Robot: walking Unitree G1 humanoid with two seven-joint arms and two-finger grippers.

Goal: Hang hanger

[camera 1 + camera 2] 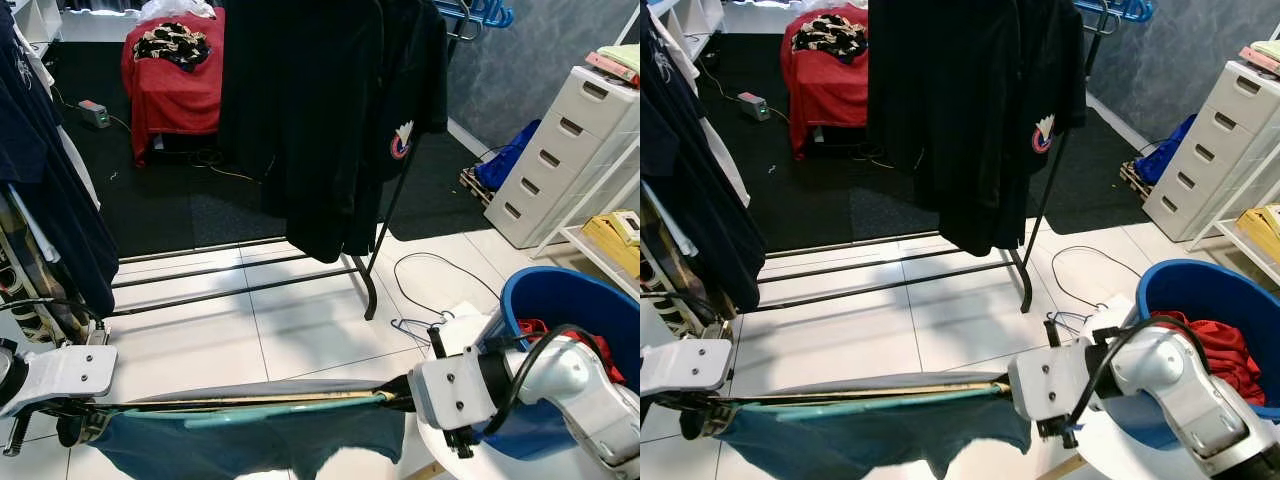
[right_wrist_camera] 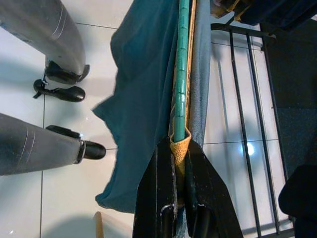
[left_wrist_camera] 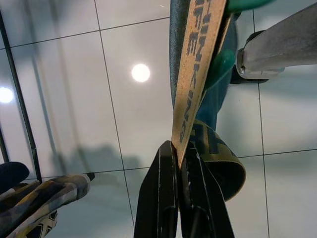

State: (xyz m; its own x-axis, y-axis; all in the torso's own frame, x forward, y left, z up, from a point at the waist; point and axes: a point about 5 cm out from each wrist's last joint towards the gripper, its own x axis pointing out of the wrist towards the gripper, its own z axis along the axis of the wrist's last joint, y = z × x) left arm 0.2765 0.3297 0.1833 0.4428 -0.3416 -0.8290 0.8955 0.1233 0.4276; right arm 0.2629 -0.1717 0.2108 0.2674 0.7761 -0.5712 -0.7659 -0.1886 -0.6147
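Stretched low across the head views was a teal garment (image 1: 250, 445), held level between both grippers with a green hanger (image 1: 290, 407) running along its top edge and a tan printed waistband (image 1: 240, 400) beside it. Left gripper (image 3: 178, 153) sat at the robot's left end; in its wrist view the two black fingers (image 3: 161, 198) were pressed together on the tan waistband, with the green hanger tip just beyond. Right gripper (image 2: 181, 144) was at the other end; its fingers (image 2: 158, 193) were closed on the folded tan band where the green hanger bar entered, teal cloth hanging on one side and grey cloth on the other. So the hanger was off the rack, held low over the white tile floor (image 1: 300, 320) inside the garment.

Behind stood a black clothes rack (image 1: 370, 270) with a dark shirt (image 1: 330, 120) bearing a small red and white badge. More dark clothes (image 1: 40, 180) hung at the robot's left. A blue tub (image 1: 570, 300) with red cloth inside sat at the right, just behind the right arm. A white drawer unit (image 1: 570, 150) stood further right. A red-covered stand (image 1: 175, 80) with patterned cloth sat far back on the dark carpet. A blue wire hanger (image 1: 415, 328) and a cable lay on the tiles near the rack foot. The right wrist view showed grey legs with dark feet on the tiles.
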